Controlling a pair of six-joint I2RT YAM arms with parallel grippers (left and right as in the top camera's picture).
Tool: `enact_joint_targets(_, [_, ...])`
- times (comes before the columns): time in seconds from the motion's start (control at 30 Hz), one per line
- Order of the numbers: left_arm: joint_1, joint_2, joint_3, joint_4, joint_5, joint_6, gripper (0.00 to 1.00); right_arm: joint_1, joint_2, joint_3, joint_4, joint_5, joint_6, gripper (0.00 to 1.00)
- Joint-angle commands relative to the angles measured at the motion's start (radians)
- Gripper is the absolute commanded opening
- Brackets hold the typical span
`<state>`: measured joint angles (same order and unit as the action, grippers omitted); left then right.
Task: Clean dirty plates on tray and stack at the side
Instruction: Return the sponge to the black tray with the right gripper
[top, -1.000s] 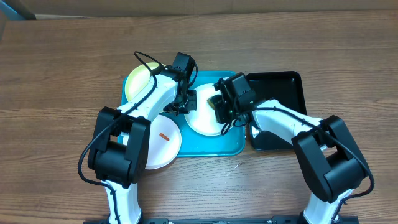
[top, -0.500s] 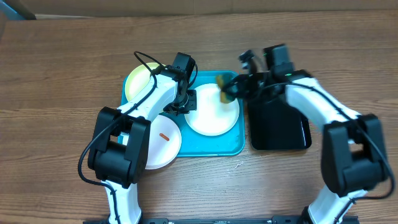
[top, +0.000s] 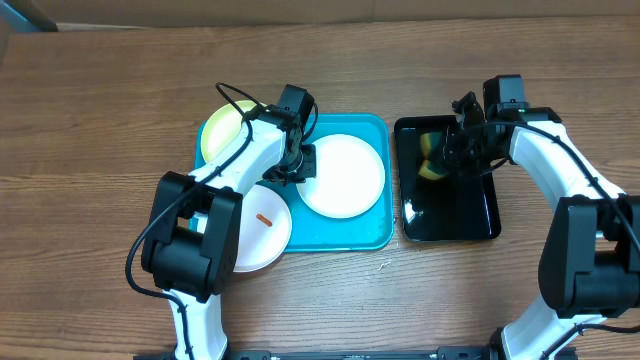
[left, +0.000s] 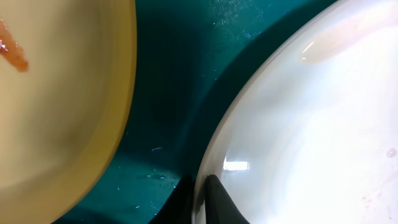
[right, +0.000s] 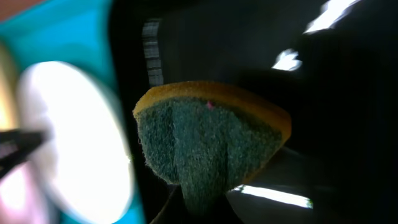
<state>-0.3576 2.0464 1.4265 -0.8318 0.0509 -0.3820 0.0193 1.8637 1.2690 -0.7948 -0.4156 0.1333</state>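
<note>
Turquoise tray (top: 375, 236) holds a white plate (top: 345, 178); the left gripper (top: 304, 162) pinches its rim, apparently steadying it. The right gripper (top: 450, 153) clenches a yellow-green sponge (top: 431, 161) over the black tray (top: 450, 218), perhaps parking it.

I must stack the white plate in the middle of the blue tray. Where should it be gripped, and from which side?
Grip the white plate by its rim at the left edge, jaws astride it, from the left. It lies flat in the tray, so likely only the rim offers a hold; the left gripper sits there.
</note>
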Motion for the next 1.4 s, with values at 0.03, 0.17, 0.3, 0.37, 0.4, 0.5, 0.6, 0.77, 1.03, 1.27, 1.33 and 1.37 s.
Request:
enact_joint_targets(0.03, [0.004, 0.013, -0.004, 0.000, -0.006, 0.008, 0.13, 0.029, -0.023, -0.015, -0.004, 0.257, -0.011, 0.04])
enact_joint_targets(0.17, [0.004, 0.013, -0.004, -0.001, -0.006, 0.008, 0.16, 0.048, -0.022, -0.051, 0.019, 0.310, -0.011, 0.04])
enact_joint_targets(0.3, [0.004, 0.013, -0.004, 0.000, -0.005, 0.008, 0.18, 0.066, -0.021, -0.084, 0.053, 0.311, -0.011, 0.04])
enact_joint_targets(0.37, [0.004, 0.013, -0.004, -0.001, -0.006, 0.008, 0.20, 0.072, -0.021, -0.097, 0.069, 0.311, -0.011, 0.05])
enact_joint_targets(0.4, [0.004, 0.013, -0.004, -0.001, -0.006, 0.008, 0.23, 0.075, -0.021, -0.105, 0.080, 0.311, -0.010, 0.23])
enact_joint_targets(0.5, [0.004, 0.013, -0.004, -0.001, -0.006, 0.008, 0.26, 0.075, -0.021, -0.124, 0.110, 0.311, -0.010, 0.50])
enact_joint_targets(0.6, [0.004, 0.013, -0.004, -0.002, -0.006, 0.008, 0.31, 0.075, -0.024, -0.103, 0.103, 0.311, -0.007, 0.60])
enact_joint_targets(0.77, [0.004, 0.013, -0.004, -0.001, -0.005, 0.008, 0.38, 0.075, -0.024, -0.050, 0.047, 0.311, -0.007, 0.63])
enact_joint_targets(1.03, [0.004, 0.013, -0.004, -0.002, -0.005, 0.008, 0.38, 0.075, -0.021, -0.129, 0.061, 0.357, -0.007, 0.63])
enact_joint_targets(1.27, [0.004, 0.013, -0.005, 0.000, 0.019, 0.008, 0.36, 0.074, -0.028, -0.119, 0.087, 0.299, 0.027, 0.44])
enact_joint_targets(1.33, [0.004, 0.013, -0.005, 0.002, 0.020, 0.008, 0.36, 0.069, -0.034, -0.051, 0.040, 0.267, 0.027, 0.53])
enact_joint_targets(1.37, [0.004, 0.013, -0.005, 0.002, 0.020, 0.008, 0.33, 0.067, -0.035, -0.019, 0.015, 0.264, 0.027, 0.55])
